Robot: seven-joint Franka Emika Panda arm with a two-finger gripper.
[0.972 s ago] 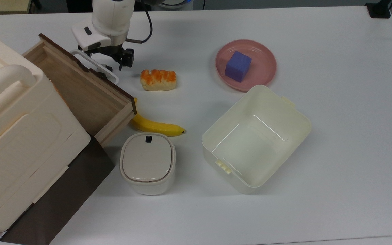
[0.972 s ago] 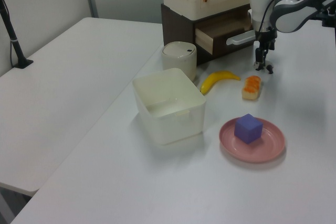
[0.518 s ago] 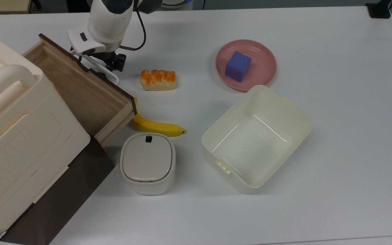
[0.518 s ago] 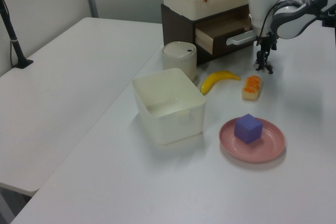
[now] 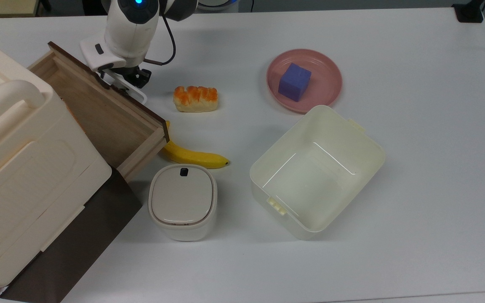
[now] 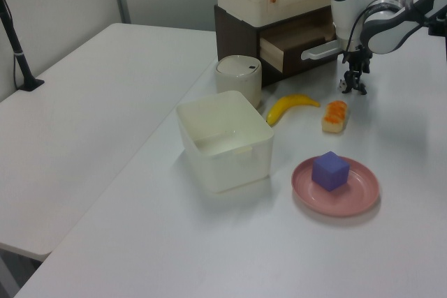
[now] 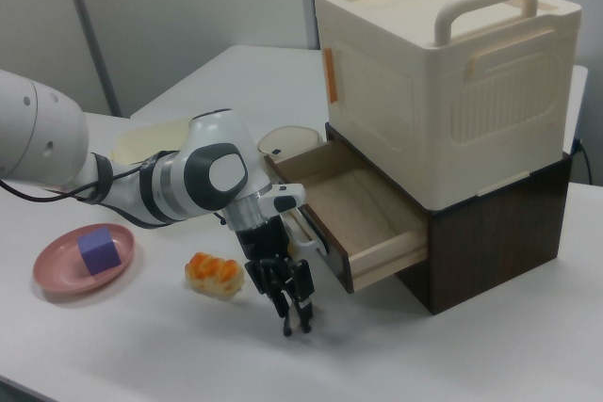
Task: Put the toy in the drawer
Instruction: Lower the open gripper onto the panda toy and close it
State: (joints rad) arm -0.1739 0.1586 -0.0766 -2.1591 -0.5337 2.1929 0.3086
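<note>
The drawer (image 5: pixel 142 156) stands pulled out of a dark brown cabinet, light wood inside with nothing in it, with a dark front panel and a pale handle (image 5: pixel 121 85). My gripper (image 5: pixel 135 79) hangs just outside that front panel, by the handle, fingers pointing down a little above the table. In the left view the gripper (image 6: pixel 353 87) is still fairly open, with nothing between the fingertips. In the right view the gripper (image 7: pixel 295 315) hangs beside the drawer (image 7: pixel 388 257), with the fingers apart.
An orange-topped bread toy (image 5: pixel 195 98) lies to the top view's right of my gripper. A banana (image 5: pixel 192 156) lies at the drawer's corner. Nearby are a lidded white container (image 5: pixel 182 202), a cream bin (image 5: pixel 354 126) and a pink plate (image 5: pixel 329 96) with a purple cube (image 5: pixel 294 82). A large cream box (image 5: pixel 15 176) tops the cabinet.
My gripper has moved toward the top view's left, from near the bread toy to the drawer's handle, and has come down slightly toward the table.
</note>
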